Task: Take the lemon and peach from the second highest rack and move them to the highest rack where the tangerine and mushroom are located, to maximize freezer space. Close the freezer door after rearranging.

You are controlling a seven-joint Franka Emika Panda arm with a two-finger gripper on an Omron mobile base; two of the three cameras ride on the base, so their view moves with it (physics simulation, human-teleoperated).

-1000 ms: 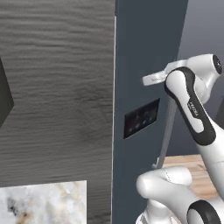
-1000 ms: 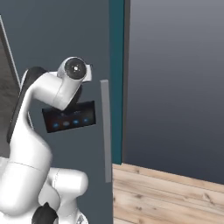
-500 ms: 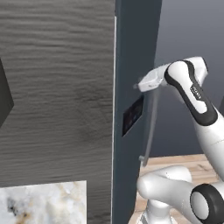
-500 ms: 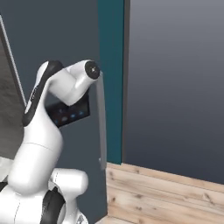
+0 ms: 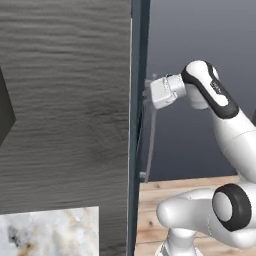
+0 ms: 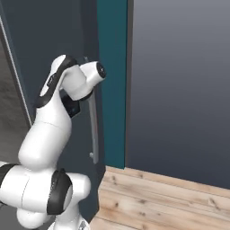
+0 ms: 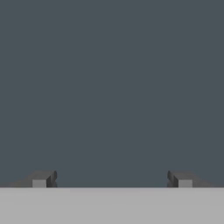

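Closing step in hand: gripper (image 7: 112,180) spread wide, holding nothing, pressed flat against the freezer door (image 5: 141,125) dead ahead, handle (image 6: 93,130) just beside; likely next, pushing on until shut.

Pincer (image 7: 112,180) right against the freezer door (image 6: 54,49), beside its upright handle (image 6: 93,130), above the wooden floor (image 6: 161,202).

Freezer door (image 5: 138,125): dark slate-grey slab, seen edge-on in left base view, nearly shut. Long vert. grey bar handle (image 6: 93,130) on its front face. Hand view: flat grey door surface close up.
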